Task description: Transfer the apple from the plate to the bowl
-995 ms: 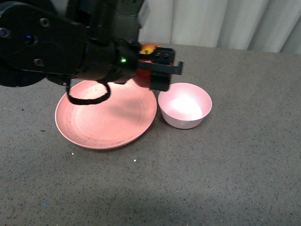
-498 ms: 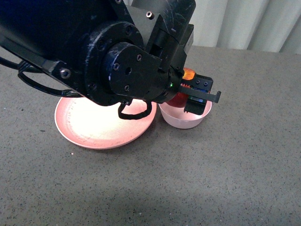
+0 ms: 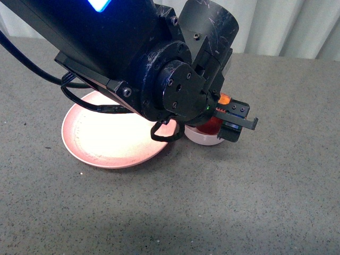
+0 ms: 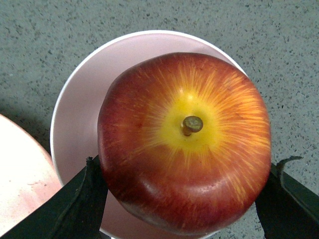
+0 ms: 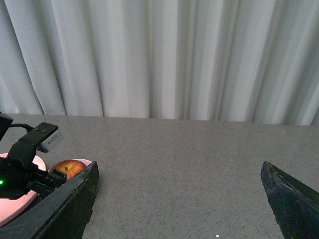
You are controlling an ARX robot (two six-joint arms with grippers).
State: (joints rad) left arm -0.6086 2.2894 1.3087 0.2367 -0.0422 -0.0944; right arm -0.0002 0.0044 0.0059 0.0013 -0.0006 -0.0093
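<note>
My left gripper [image 3: 226,118] is shut on the dark red apple [image 3: 213,124], and its arm fills the upper left of the front view. In the left wrist view the apple [image 4: 184,142], stem up with a yellow patch, sits between the two black fingers [image 4: 82,204] directly over the small pale pink bowl [image 4: 79,104]. The bowl [image 3: 199,138] is mostly hidden under the gripper in the front view. The wide salmon-pink plate [image 3: 101,138] lies bare to the bowl's left. My right gripper [image 5: 179,199] is open and empty; the apple [image 5: 70,168] shows far off in its view.
The grey speckled tabletop [image 3: 265,202] spreads around the plate and bowl. A pale pleated curtain [image 5: 159,55] hangs behind the table's far edge.
My left arm has carried the apple from above the plate's far right edge rightward over the bowl and lowered it toward the bowl.
</note>
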